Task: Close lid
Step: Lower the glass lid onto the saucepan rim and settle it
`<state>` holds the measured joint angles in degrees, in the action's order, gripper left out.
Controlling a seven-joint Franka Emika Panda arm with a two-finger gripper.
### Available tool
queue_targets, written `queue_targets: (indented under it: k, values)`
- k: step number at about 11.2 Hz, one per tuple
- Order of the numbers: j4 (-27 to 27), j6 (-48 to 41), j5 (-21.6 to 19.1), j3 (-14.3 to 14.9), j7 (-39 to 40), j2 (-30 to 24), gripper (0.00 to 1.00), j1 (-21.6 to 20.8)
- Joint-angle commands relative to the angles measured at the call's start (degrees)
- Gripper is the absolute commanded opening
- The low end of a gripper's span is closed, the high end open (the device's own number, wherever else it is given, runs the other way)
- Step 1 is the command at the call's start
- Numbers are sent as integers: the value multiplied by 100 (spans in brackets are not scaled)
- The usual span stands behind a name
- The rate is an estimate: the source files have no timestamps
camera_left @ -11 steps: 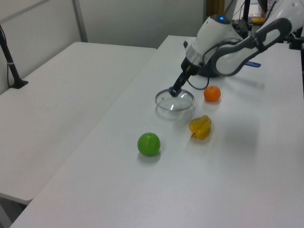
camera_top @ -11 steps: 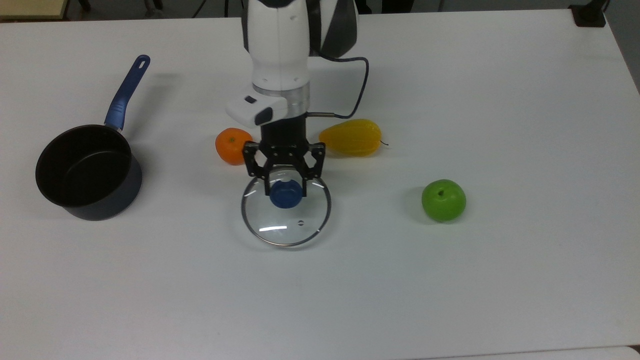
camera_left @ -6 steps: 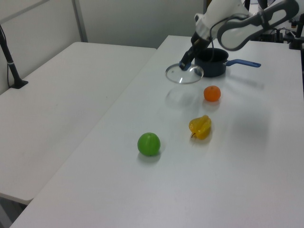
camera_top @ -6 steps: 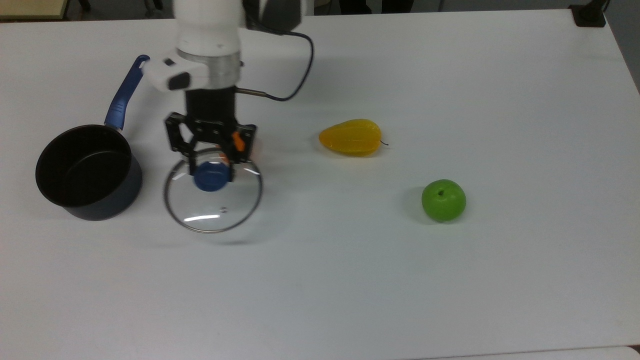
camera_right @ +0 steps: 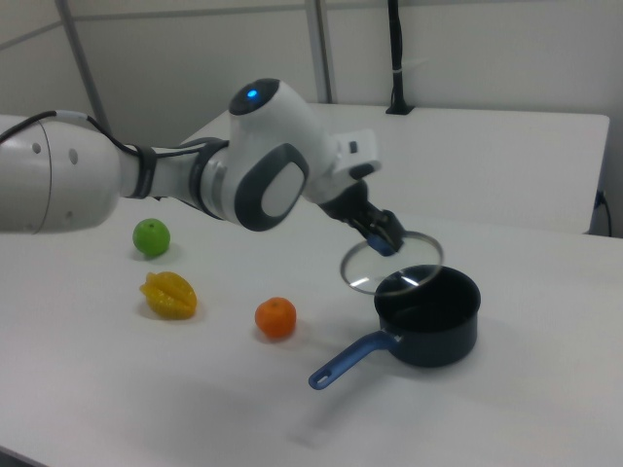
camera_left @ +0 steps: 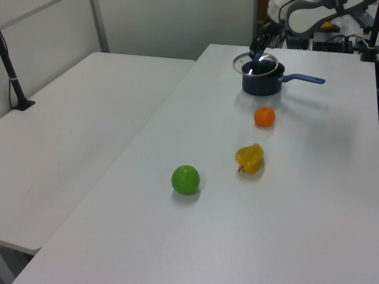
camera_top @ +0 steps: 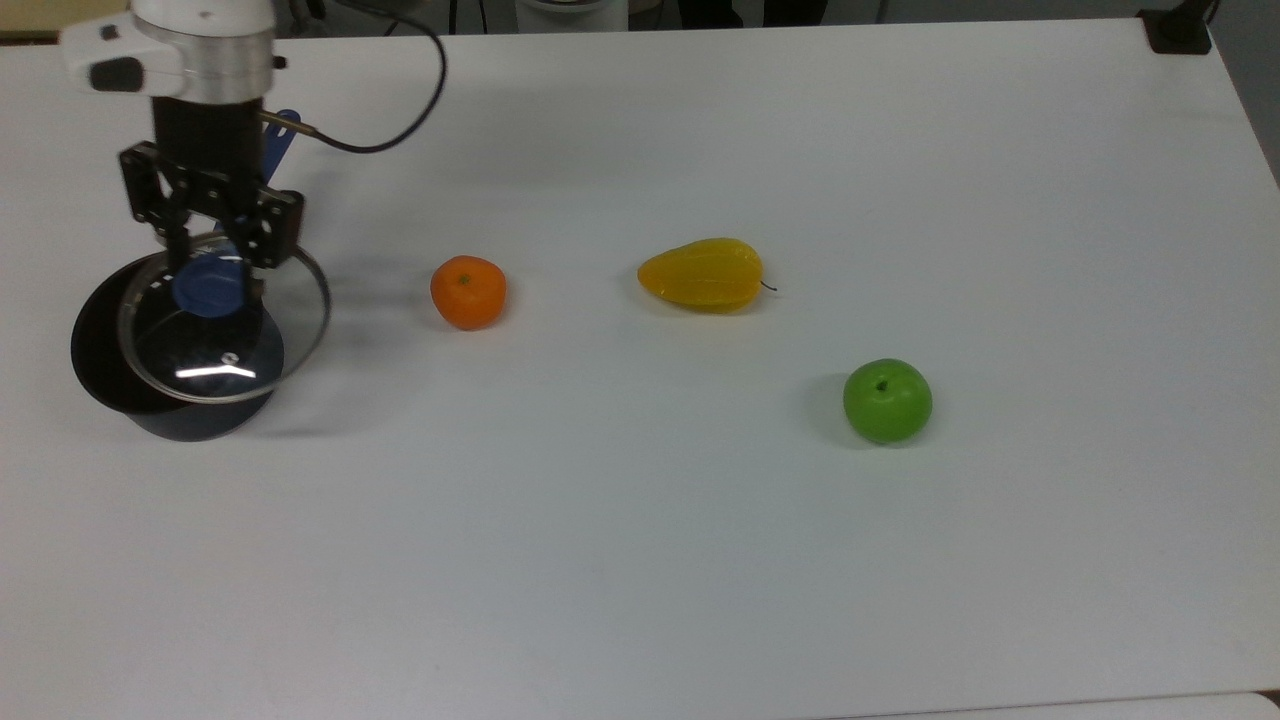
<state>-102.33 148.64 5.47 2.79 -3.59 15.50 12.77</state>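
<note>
Table (camera_top: pixel 700 560): big and white. All the things but the lid sit on it.
Green apple (camera_top: pixel 887 401): the closest thing in the top view, low on the top view's right. It sits alone, well away from the rest. In the left view it is also the closest thing (camera_left: pixel 186 179).
Yellow fruit (camera_top: pixel 703 274): long, with a pointy end, lying on its side. It is up and to the top view's left of the apple. In the left view it lies between the apple and the orange (camera_left: pixel 250 158).
Orange (camera_top: pixel 468 292): round, sitting between the yellow fruit and the pot in the top view. In the right view it sits just past the tip of the pot's handle (camera_right: pixel 275 317).
Pot (camera_top: pixel 130 390): dark, open on top, at the top view's far left. Its blue handle (camera_right: pixel 348 361) lies low and points away from the pot, toward the right view's left.
Lid (camera_top: pixel 225 335): round clear glass with a thin metal rim and a blue knob (camera_top: pixel 210 288). It is up in the air over the pot, tilted, and not sitting on the pot. In the top view it covers part of the pot's mouth and sticks out past it toward the top view's right. In the right view it hangs just above the pot's rim (camera_right: pixel 391 263).
Gripper (camera_top: pixel 212 275): black, pointing down, with its two fingers squeezed on the blue knob, carrying the lid.
Robot arm (camera_right: pixel 195 175): white and grey, reaching over from the right view's left.
</note>
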Motion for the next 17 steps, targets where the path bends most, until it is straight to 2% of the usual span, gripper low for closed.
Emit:
queue_targets:
  k: [1, 2, 5, 7, 9, 17]
  values:
    - [-24, -186, -72, -42, 279, -127, 45, 436]
    - [-24, -169, -220, -50, 314, -74, 45, 567]
    - [-24, -125, -809, -50, 570, 84, 45, 586]
    - [37, -107, -942, -50, 552, 215, 45, 578]
    - [475, -125, -1144, -50, 552, 462, 45, 577]
    - [626, -151, -1127, -33, 596, 673, 45, 604]
